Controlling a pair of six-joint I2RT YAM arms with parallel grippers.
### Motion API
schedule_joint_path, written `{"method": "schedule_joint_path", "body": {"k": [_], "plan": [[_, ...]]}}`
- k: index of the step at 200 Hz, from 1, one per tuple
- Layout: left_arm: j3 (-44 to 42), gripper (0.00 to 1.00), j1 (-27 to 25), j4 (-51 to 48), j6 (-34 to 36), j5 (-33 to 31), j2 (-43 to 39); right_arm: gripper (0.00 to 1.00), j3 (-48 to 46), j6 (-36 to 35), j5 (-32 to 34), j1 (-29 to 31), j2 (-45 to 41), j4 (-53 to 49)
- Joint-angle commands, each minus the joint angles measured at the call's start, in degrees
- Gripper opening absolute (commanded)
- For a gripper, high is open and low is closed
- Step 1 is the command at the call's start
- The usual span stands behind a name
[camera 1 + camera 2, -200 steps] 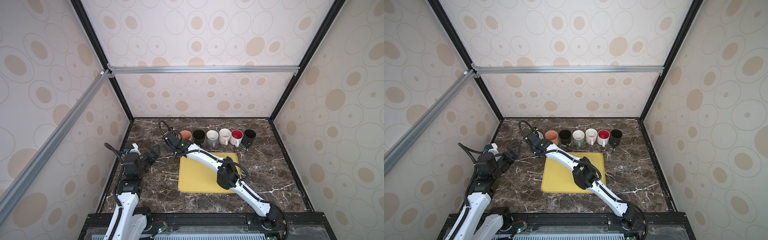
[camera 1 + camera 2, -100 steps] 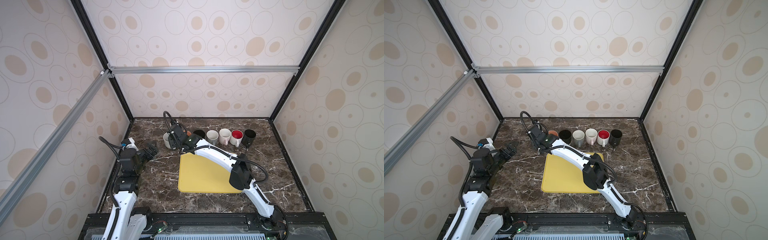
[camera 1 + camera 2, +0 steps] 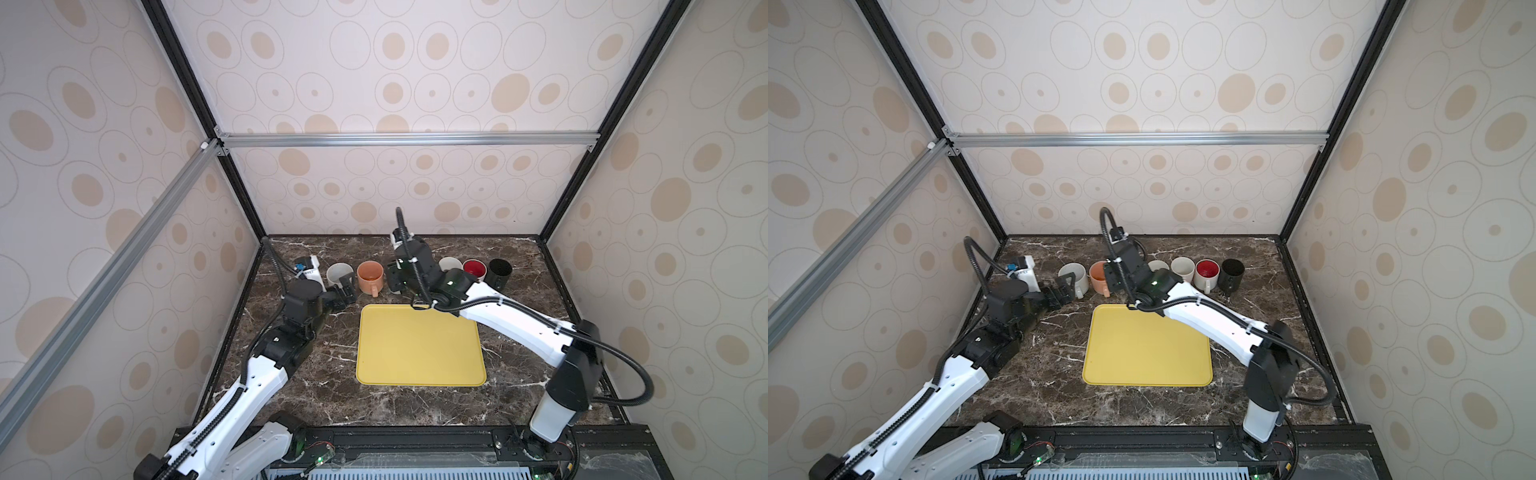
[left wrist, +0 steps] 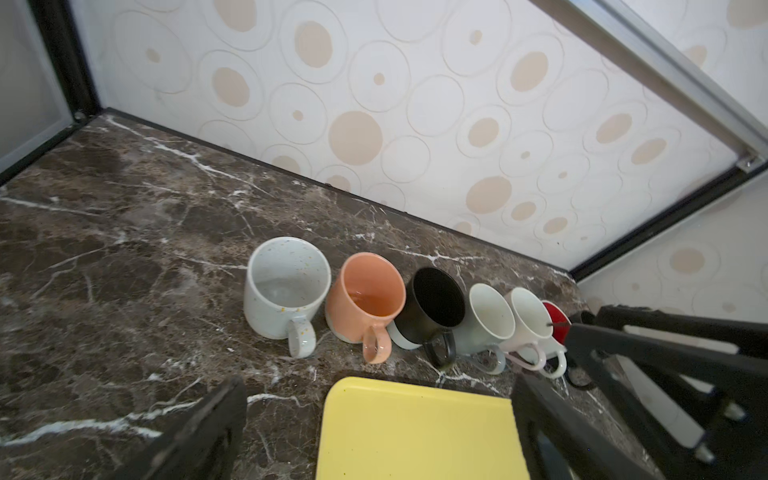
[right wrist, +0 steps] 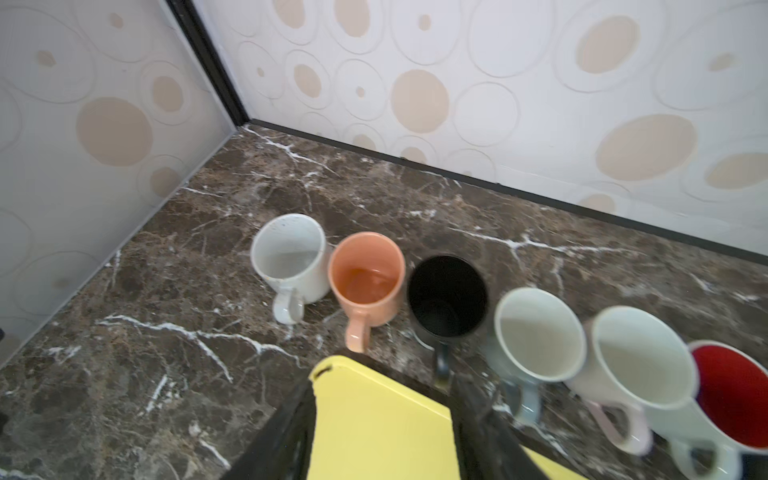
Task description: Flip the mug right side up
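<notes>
A: Quick one. Where's the mug?

B: Speckled white mug [image 4: 286, 286], left end of the far row, mouth up, handle toward the near side. Just right of it is the orange mug [image 4: 365, 299], then the black mug [image 5: 446, 297], then four more running right. Every mouth in the row faces up, so which one is the task's is my guess (the speckled one, since it stands closest to the left arm).

A: Jaws?

B: Left gripper [image 3: 348, 291] is spread wide and empty, just near-side of the speckled mug's handle. The left wrist view shows it isn't touching. Right gripper [image 3: 392, 277] is about half apart with nothing between the fingers, hanging over the row around the black mug.

A: So the step?

B: Looks like let go and clear out. The flip reads as done.

A: How to do it clean?

B: Right arm goes up first, then back toward the near side over the yellow tray [image 3: 419, 353], which is bare. No sideways sweep. The handles stick out toward the tray and the mugs stand nearly touching, so one clip shoves the neighbours. Leave the jaws apart while rising so a finger doesn't snag a rim. Left arm backs off along its own line, no closing near that handle.

A: Risk?

B: Tipping the speckled one over. Next.
</notes>
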Motion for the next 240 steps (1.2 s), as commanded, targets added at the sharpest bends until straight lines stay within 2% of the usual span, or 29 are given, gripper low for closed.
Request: {"method": "schedule_joint_path", "body": {"k": [1, 16, 29, 36, 41, 63, 88, 104, 129, 145, 164, 187, 211, 220, 240], "plan": [[1.1, 1.00, -4.2, 4.5, 4.1, -5.9, 2.8, 0.58, -7.4, -1.3, 0.0, -2.5, -8.5, 1.1], [0.0, 1.00, -5.6, 7.2, 4.7, -5.9, 4.3, 0.63, -12.9, -1.7, -0.1, -4.6, -14.0, -0.2], [-2.5, 1.00, -6.1, 10.8, 6.1, -6.1, 4.6, 0.73, -17.4, -2.3, 0.2, -6.2, -18.3, -1.3], [-4.1, 1.00, -6.1, 13.8, 7.2, -6.3, 4.3, 0.86, -19.7, -2.6, 0.3, -7.2, -20.5, -1.9], [-5.7, 1.00, -6.1, 16.2, 8.1, -6.5, 4.1, 1.00, -21.1, -2.8, 0.2, -7.8, -21.8, -2.3], [-11.3, 1.00, -6.2, 26.4, 12.2, -7.8, 3.5, 0.98, -26.6, -2.8, -0.7, -11.6, -26.2, -4.6], [-15.4, 1.00, -6.3, 33.1, 15.8, -8.6, 3.5, 0.98, -31.5, -1.4, -1.8, -15.5, -28.9, -4.7], [-17.4, 1.00, -6.3, 36.5, 19.7, -9.8, 3.6, 0.98, -33.6, -1.0, 0.2, -16.8, -29.6, -3.3], [-19.4, 1.00, -6.2, 40.4, 28.6, -15.0, 5.0, 0.98, -34.7, -1.0, 4.1, -18.0, -30.6, -2.1], [-22.0, 1.00, -5.8, 45.0, 31.7, -20.4, 6.5, 0.98, -36.5, -0.9, 2.9, -19.9, -31.4, 0.7], [-25.3, 1.00, -2.5, 49.1, 31.4, -20.9, 7.0, 0.98, -37.8, 0.4, 0.3, -22.4, -30.8, 2.6], [-29.2, 1.00, 3.9, 53.6, 29.0, -18.9, 7.3, 0.98, -39.9, 0.8, -2.0, -23.1, -29.7, 5.3], [-31.3, 1.00, 9.1, 59.6, 31.0, -20.5, 11.0, 0.98, -42.6, 0.4, -3.9, -23.1, -29.4, 10.0], [-30.6, 1.00, 10.5, 58.5, 30.4, -21.5, 11.9, 0.98, -43.8, -0.3, -4.8, -23.1, -29.6, 12.4], [-33.4, 1.00, 13.1, 69.2, 33.1, -19.5, 15.3, 0.98, -45.9, -3.1, -8.6, -23.0, -30.5, 16.8]]}}
